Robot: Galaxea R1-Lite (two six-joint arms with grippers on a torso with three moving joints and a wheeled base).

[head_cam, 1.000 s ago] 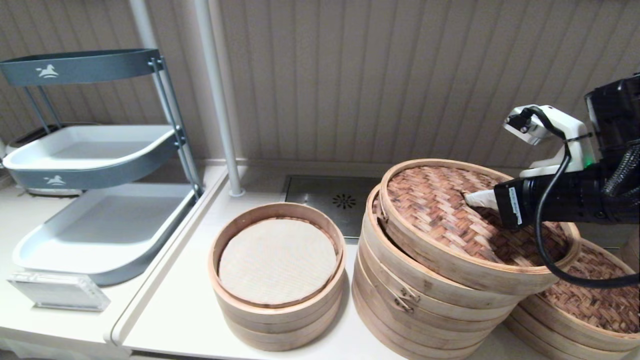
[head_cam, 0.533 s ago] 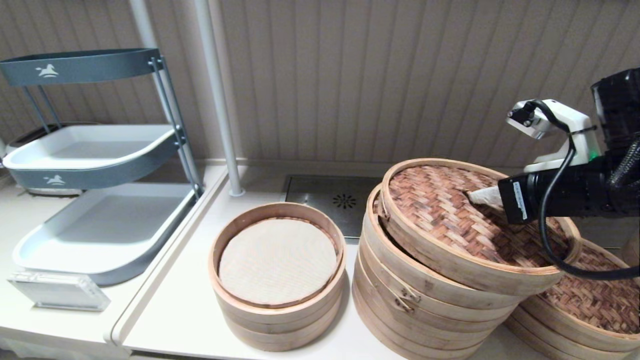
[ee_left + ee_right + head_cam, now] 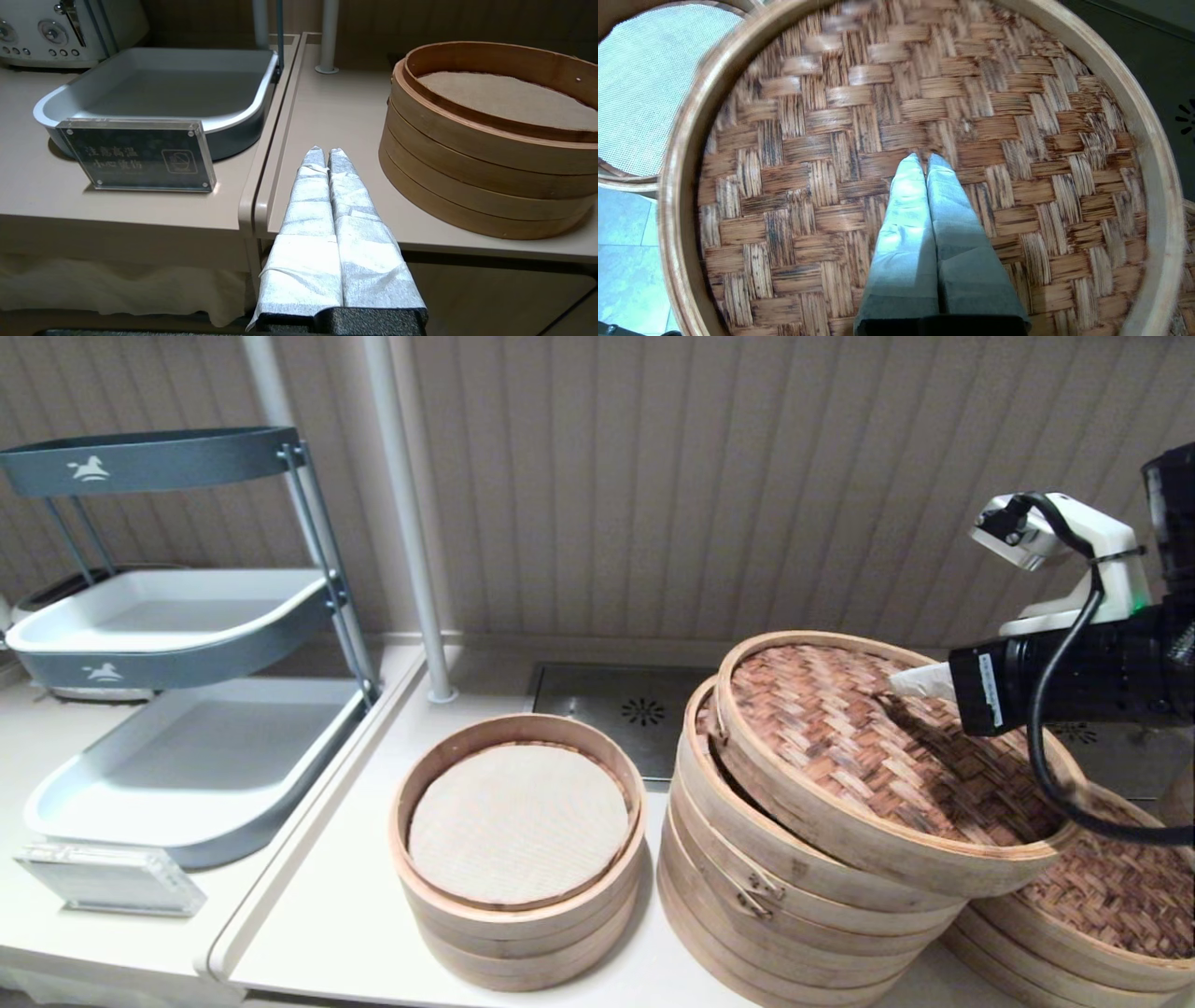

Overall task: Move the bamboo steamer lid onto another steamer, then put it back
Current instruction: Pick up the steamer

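The bamboo steamer lid, dark mottled-brown weave in a pale rim, lies tilted on the tall steamer with the dark side clasp; its right edge overhangs toward the lower wide steamer. My right gripper reaches in from the right to the lid's centre. In the right wrist view the gripper is shut, its wrapped fingertips pinched at the centre of the lid; the loop is hidden between them. My left gripper hangs shut and empty in front of the counter's front edge.
A smaller steamer with a white cloth liner stands left of the tall stack. Further left are a grey tiered tray rack, an acrylic sign and a white pole. A drain plate lies behind.
My right gripper has risen and drawn back to the right. The lid has gone with it, shifting slightly right and tilting more, with its near right edge lower.
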